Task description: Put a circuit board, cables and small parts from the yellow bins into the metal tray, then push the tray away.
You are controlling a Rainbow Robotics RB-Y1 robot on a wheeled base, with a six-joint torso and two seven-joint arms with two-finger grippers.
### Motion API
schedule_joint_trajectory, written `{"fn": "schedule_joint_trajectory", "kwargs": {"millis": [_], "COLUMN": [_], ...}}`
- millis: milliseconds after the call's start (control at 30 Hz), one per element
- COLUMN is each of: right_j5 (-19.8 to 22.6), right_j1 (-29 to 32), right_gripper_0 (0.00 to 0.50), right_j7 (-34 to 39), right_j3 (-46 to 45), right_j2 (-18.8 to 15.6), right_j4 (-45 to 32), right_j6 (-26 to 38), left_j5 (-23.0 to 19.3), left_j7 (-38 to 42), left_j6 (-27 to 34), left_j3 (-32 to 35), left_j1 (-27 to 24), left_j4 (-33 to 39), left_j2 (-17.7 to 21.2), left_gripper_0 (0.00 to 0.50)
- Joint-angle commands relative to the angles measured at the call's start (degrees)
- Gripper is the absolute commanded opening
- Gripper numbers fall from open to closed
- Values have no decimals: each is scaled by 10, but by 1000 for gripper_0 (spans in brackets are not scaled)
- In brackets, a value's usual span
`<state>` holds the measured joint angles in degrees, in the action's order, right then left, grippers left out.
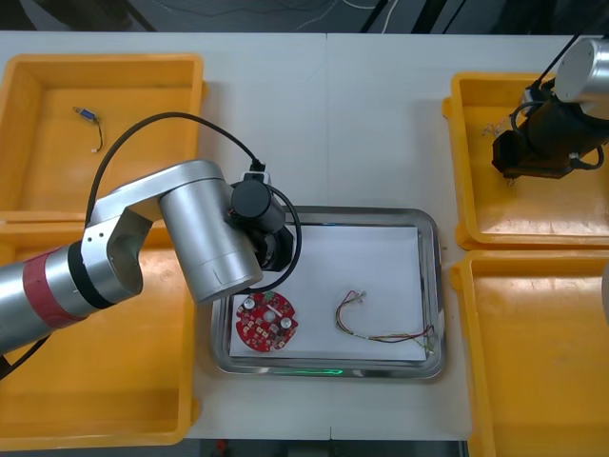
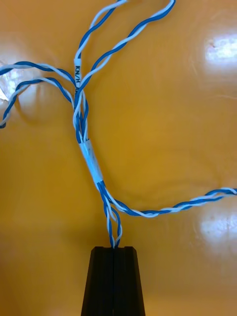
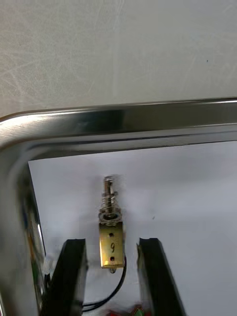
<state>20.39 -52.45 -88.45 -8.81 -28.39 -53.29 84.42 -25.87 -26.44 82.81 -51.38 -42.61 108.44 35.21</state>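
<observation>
We find the far right portion of the metal tray (image 1: 430, 286) unobstructed, while the left arm (image 1: 181, 238), circuit board (image 1: 267, 322) and cable (image 1: 366, 326) occupy the remainder.

In the tray (image 1: 371, 257) the circuit board (image 1: 267, 322) lies left of a cable (image 1: 381, 337) (bins (image 1: 57, 162) flank the tray).

**Tray part-loaded**

Round red circuit board (image 1: 267, 322), thin red and yellow cable (image 1: 381, 326) and small brass, spring-tipped metal part (image 3: 110, 232) are laid in the white-lined metal tray (image 1: 434, 286). Twisted blue and white cable (image 2: 91, 163) is spread over a yellow bin (image 2: 173, 98) floor, one loop pinched.
</observation>
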Motion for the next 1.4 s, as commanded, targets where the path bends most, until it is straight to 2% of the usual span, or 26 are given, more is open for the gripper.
{"fn": "schedule_joint_trajectory", "kwargs": {"millis": [33,233,367,600,933,1000,1200,1233,1267,1333,1400], "right_j5": [-6,-5,-3,9,22,22,27,27,28,28,28], "right_j1": [-9,-8,3,55,99,105,125,125,125,125,125], "right_gripper_0": [0,0,0,0,0,0,0,52,84,236,329], "right_j7": [-9,-23,-30,-36,-36,-33,-30,-31,-30,-30,-32], "right_j3": [-13,-24,-44,-52,-86,-88,-90,-90,-91,-95,-98], "right_j2": [-32,-52,-61,-82,-84,-84,-84,-83,-83,-82,-80], "right_j4": [-43,-61,-79,-151,-190,-197,-219,-219,-219,-219,-219], "right_j6": [34,76,97,127,138,138,138,138,138,137,137], "left_j5": [13,21,20,-27,-101,-109,-178,-191,-197,-219,-238], "left_j7": [24,31,35,38,34,33,29,27,26,21,17], "left_j6": [-10,-5,29,82,150,156,204,213,218,235,243], "left_j3": [-9,-9,-7,29,105,112,167,177,183,200,210], "left_j1": [3,3,-7,-34,-92,-98,-144,-151,-155,-169,-180], "left_j4": [6,20,39,61,67,68,67,66,65,62,54], "left_j2": [-15,-15,-15,-17,-19,-16,14,20,22,37,50], "left_gripper_0": [500,500,500,500,500,500,500,500,500,500,500]}}
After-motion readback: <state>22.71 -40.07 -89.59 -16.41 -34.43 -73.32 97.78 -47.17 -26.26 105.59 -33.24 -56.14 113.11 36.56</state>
